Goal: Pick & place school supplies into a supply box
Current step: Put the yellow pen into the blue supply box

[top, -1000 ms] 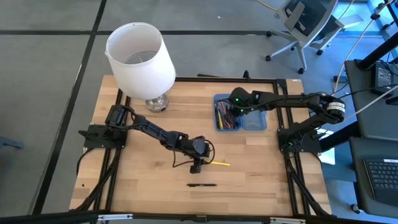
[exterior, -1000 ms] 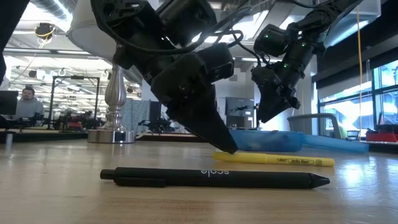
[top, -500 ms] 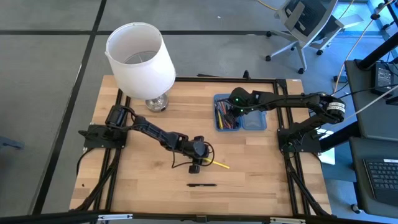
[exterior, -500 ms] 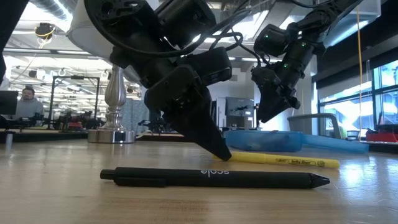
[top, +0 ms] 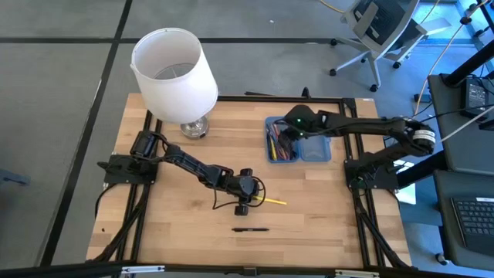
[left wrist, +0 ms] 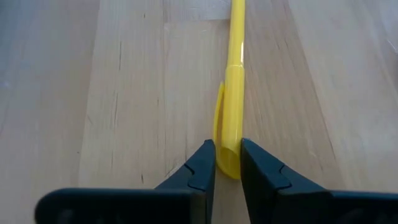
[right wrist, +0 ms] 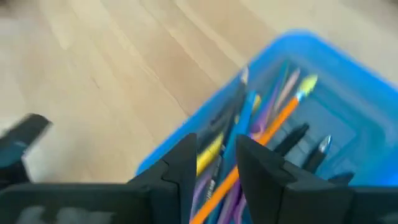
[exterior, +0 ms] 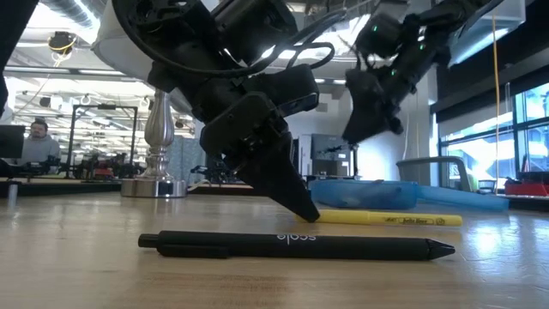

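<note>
A yellow pen (top: 272,202) lies flat on the wooden table, right of my left gripper (top: 241,205). That gripper points down at the pen's left end and is shut on it (left wrist: 228,163). A black pen (top: 251,229) lies flat nearer the table's front edge (exterior: 296,246). The open blue case (top: 298,140) sits far right; its left half (right wrist: 323,74) holds several pens and pencils in yellow, orange, blue and purple. My right gripper (right wrist: 216,163) hovers above that half, open and holding nothing (exterior: 371,107). My left gripper pinches the yellow pen at its clip end (left wrist: 227,149) between the two fingers (left wrist: 200,167). The fingers slant down from the table's left and lie in line with the pen. The pen rests flat on the table (exterior: 386,220).
A white-shaded lamp (top: 174,69) stands on its metal base (top: 193,128) at the far left of the table. The case's right half (top: 316,147) holds nothing that I can see. Bare wood lies between the pens and the case.
My right gripper has risen above the blue case. My left gripper has shifted a little toward the yellow pen's left end, low over the table.
</note>
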Controlling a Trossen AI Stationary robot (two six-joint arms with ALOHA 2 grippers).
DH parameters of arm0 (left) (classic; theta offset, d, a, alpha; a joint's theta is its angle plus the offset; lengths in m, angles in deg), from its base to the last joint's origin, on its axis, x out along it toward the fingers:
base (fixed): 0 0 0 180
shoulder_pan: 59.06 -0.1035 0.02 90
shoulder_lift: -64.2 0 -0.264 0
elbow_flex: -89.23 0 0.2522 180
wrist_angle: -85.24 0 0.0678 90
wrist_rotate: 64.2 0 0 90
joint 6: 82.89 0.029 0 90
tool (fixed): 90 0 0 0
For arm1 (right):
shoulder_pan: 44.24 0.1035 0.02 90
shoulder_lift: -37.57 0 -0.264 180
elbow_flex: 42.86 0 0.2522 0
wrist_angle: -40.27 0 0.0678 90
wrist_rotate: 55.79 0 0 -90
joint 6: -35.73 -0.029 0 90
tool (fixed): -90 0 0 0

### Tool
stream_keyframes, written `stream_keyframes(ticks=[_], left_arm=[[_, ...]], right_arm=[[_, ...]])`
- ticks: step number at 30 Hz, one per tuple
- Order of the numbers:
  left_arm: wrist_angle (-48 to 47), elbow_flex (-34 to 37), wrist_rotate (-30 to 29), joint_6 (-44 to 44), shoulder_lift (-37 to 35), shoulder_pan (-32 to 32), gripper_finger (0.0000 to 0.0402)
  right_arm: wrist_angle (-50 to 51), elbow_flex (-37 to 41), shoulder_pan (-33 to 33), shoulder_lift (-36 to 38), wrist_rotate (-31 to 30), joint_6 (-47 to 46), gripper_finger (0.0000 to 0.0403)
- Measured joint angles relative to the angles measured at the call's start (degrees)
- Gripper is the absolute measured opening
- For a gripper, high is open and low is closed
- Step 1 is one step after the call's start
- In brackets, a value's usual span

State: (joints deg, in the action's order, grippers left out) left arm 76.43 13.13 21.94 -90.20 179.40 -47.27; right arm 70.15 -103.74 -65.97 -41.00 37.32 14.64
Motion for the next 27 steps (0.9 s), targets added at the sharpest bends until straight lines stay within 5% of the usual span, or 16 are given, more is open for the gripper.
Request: stream_keyframes(ticks=[3,11,27], left_arm=[[0.0,0.01,0.34,-0.33,0.0,-0.05,0.0049],[-0.48,0.14,0.32,-0.44,-0.79,-1.22,0.0049],[-0.59,0.15,0.24,2.56,-12.91,-4.31,0.0048]], right_arm=[[-0.28,-1.04,1.75,3.57,1.75,3.72,0.0115],[-0.6,-1.62,7.88,11.19,20.74,5.15,0.0115],[-3.4,-1.62,14.41,20.42,13.02,-0.11,0.0115]])
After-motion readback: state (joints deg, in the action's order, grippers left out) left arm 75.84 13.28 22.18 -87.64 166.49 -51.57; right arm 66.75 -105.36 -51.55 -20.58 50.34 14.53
